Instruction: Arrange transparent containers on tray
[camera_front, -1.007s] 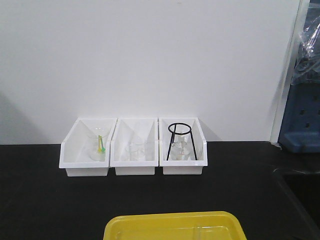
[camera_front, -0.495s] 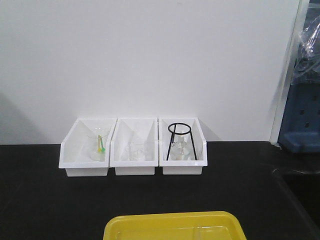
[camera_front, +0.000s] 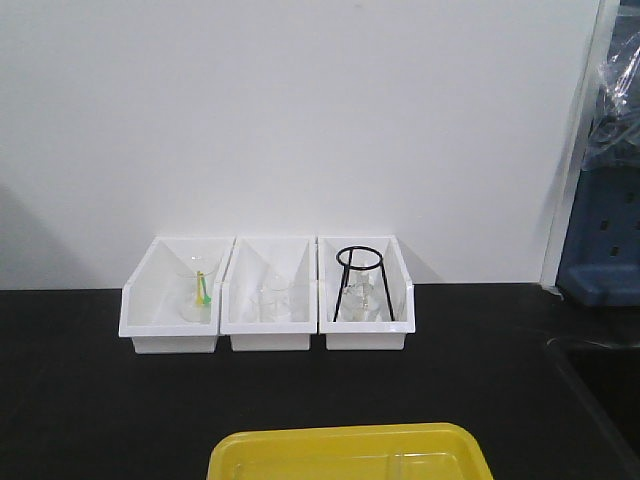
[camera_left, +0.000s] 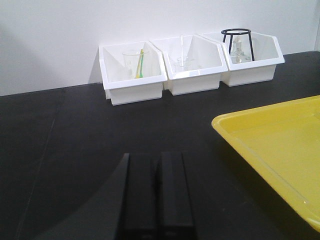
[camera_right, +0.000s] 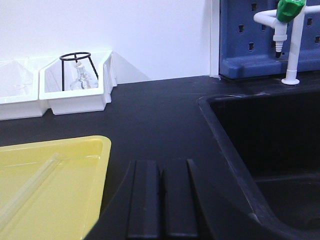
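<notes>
Transparent containers: one long clear test tube (camera_right: 27, 187) lies flat inside the tray (camera_right: 85, 200), running diagonally along its floor; faintly seen in the front view, so whether a second lies beside it cannot be told.
Tray: bright yellow, shallow, raised rim; sits on the black counter (camera_front: 90, 400) at the near edge, in front of the bins.
Left hand (camera_left: 156, 192): black fingers pressed together, nothing between them; hovers low over bare counter, left of the tray.
Right hand (camera_right: 161, 197): fingers likewise closed together and empty; just right of the tray's corner, beside the sink (camera_right: 270, 150).
White bins: three in a row against the wall; left bin (camera_front: 172, 298) holds a clear beaker with a green-and-yellow stick; middle bin (camera_front: 268, 298) holds a small beaker and a clear rod; right bin (camera_front: 364, 296) holds a black wire tripod stand (camera_front: 360, 282) over a clear flask.
Far right: blue pegboard (camera_right: 265, 35); white tap with green knob (camera_right: 287, 30).
</notes>
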